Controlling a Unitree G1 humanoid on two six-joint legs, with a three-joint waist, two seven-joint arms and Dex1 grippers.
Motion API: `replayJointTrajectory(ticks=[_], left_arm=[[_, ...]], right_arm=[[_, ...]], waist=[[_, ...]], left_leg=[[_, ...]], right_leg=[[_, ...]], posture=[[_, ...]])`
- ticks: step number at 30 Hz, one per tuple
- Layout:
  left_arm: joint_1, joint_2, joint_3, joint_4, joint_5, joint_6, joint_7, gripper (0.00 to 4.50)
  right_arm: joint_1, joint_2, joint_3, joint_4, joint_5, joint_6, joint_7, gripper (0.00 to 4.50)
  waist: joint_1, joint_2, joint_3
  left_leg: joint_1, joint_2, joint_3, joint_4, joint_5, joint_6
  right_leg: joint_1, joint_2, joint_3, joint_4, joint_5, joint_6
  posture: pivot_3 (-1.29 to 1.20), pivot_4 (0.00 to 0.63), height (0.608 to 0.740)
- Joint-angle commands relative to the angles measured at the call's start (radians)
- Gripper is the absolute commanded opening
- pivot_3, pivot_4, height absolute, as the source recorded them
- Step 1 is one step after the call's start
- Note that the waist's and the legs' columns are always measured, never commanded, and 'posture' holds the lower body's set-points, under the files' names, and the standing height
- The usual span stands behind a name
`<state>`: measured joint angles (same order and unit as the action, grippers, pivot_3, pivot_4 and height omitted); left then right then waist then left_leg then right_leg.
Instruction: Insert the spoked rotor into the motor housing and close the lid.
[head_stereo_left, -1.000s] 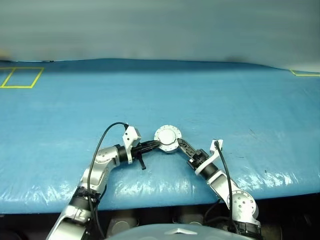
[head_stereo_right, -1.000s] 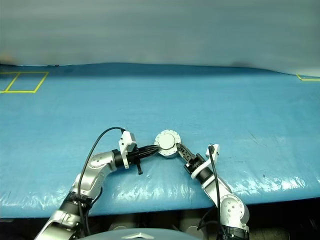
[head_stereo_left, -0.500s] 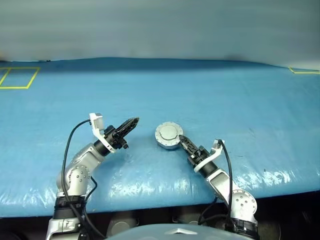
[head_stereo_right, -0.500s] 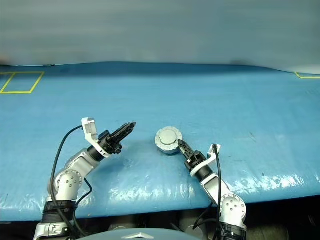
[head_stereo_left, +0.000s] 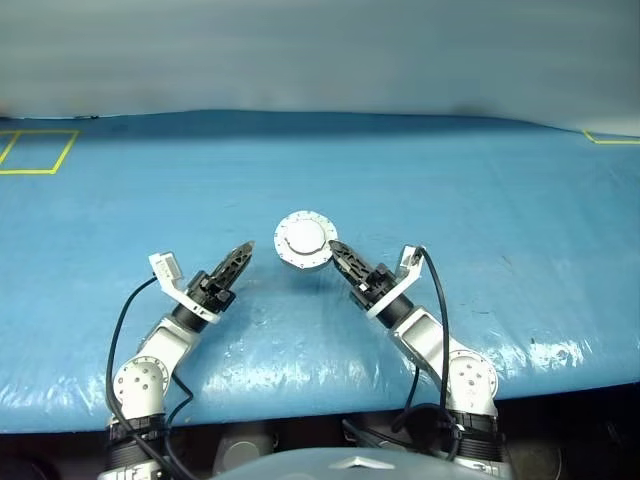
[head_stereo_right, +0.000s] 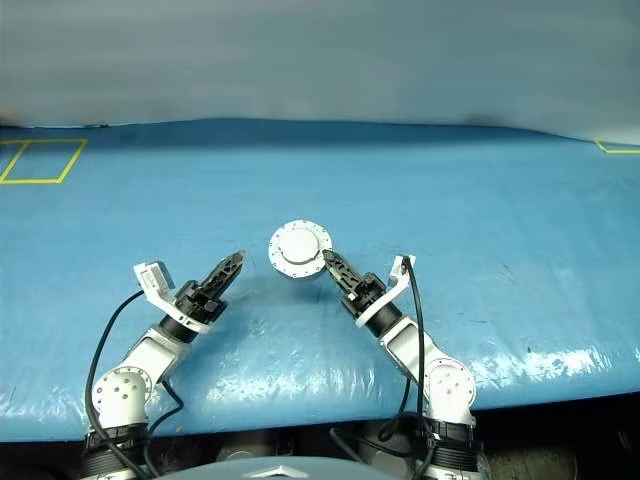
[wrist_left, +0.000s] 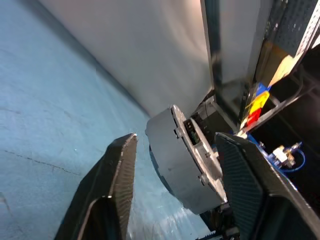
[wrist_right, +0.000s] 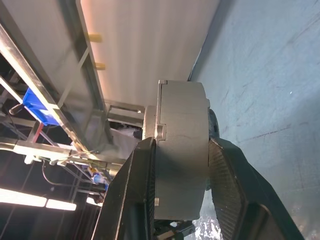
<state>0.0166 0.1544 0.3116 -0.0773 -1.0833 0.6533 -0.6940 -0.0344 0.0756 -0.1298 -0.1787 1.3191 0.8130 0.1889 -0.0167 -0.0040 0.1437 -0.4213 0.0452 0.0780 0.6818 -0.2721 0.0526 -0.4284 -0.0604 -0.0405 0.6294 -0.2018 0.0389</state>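
The motor housing (wrist_right: 182, 150) is a round silver-grey puck pinched by its edge, and my right gripper (head_stereo_left: 333, 250) is shut on it, holding it just above the blue table. The lid (head_stereo_left: 305, 239) sits on top of it, its smooth face with a central circle turned toward me. The spoked rotor is hidden. My left gripper (head_stereo_left: 238, 262) stands open to the left of the puck, apart from it, with nothing between its fingers (wrist_left: 117, 190). In the left wrist view the housing (wrist_left: 182, 160) appears edge-on beyond the open jaws.
A blue sheet covers the table (head_stereo_left: 450, 190). A yellow taped rectangle (head_stereo_left: 38, 150) lies at the far left and a yellow corner mark (head_stereo_left: 610, 137) at the far right. The table's front edge (head_stereo_left: 300, 400) runs just below both arms.
The left gripper drew away from the puck to the left and opened. The right gripper raised the puck and carried it a little left.
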Motion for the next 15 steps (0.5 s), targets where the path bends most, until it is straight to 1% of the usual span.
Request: replayJointTrajectory(ticks=[1, 2, 9, 11, 15], left_arm=[[0.033, 0.025, -0.054, 0.009, -0.013, 0.085, -0.037, 4.28], [0.038, 0.025, -0.062, 0.012, -0.018, 0.100, -0.046, 4.47], [-0.015, -0.048, -0.085, 0.020, -0.032, 0.091, -0.055, 4.47], [-0.034, -0.075, -0.071, 0.020, -0.065, 0.097, -0.048, 4.47], [-0.046, -0.088, -0.105, 0.007, -0.058, 0.122, -0.055, 4.47]], right_arm=[[-0.041, 0.015, 0.025, -0.073, 0.045, -0.001, 0.047, 1.16], [-0.040, 0.010, 0.028, -0.068, 0.042, 0.002, 0.054, 1.16], [-0.034, -0.011, 0.041, -0.074, 0.047, 0.018, 0.057, 1.16], [-0.030, -0.012, 0.045, -0.075, 0.047, 0.020, 0.052, 1.16], [-0.027, -0.018, 0.047, -0.070, 0.040, 0.020, 0.042, 1.16]], waist=[[-0.003, 0.000, 0.000], [-0.003, 0.000, 0.000], [0.000, 0.000, 0.000], [-0.001, 0.000, 0.000], [0.000, 0.000, 0.000]], left_leg=[[0.000, 0.000, 0.000, 0.000, 0.000, 0.000], [0.000, 0.000, 0.000, 0.000, 0.000, 0.000], [0.000, 0.000, 0.000, 0.001, 0.000, 0.000], [0.000, 0.000, 0.000, 0.001, 0.000, 0.000], [0.000, -0.001, 0.000, 0.001, 0.000, 0.000]], right_leg=[[0.000, 0.000, 0.000, 0.000, 0.000, 0.000], [0.000, 0.000, 0.000, 0.000, 0.000, 0.000], [0.000, 0.000, 0.000, 0.000, 0.000, 0.000], [0.000, 0.000, 0.000, 0.000, 0.000, 0.001], [0.001, 0.000, 0.000, 0.000, 0.001, 0.001]], posture=[[0.00, 0.150, 0.740], [0.00, 0.150, 0.740], [0.00, 0.150, 0.740], [0.00, 0.150, 0.740], [0.00, 0.150, 0.740]])
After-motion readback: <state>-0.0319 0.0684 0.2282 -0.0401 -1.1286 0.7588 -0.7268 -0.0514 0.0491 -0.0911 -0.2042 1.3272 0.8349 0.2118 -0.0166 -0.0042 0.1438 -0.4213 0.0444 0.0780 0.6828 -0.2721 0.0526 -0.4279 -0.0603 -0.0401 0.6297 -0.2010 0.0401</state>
